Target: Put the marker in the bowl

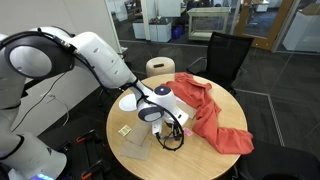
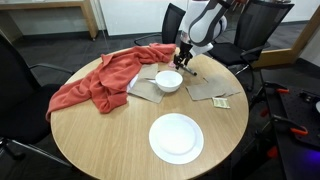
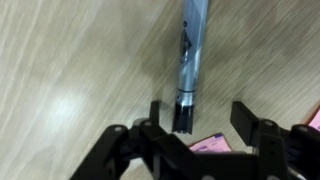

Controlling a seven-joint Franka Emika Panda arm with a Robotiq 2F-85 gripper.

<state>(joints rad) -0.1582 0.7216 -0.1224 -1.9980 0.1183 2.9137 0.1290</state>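
Wrist view is showing the pincer (image 3: 200,122) hanging released astride the marker (image 3: 190,60), lying near the tabletop's (image 2: 100,140) middle beside the bowl (image 2: 167,88); seemingly light, stiff, slick, so mid-barrel is looking safest.

Site presenting as office meeting area, doubling as robotics lab. Round wooden table (image 1: 205,160) standing on grey carpet (image 1: 285,105). Black office chairs (image 2: 262,25) standing around table in both exterior views. Glass partition walls (image 1: 300,25) with wooden frames running behind, further rooms showing through. White wall (image 2: 130,15) and wooden ledge (image 2: 50,5) closing far side in an exterior view. White robot arm (image 1: 100,55) standing at table edge, accounting for lab reading.
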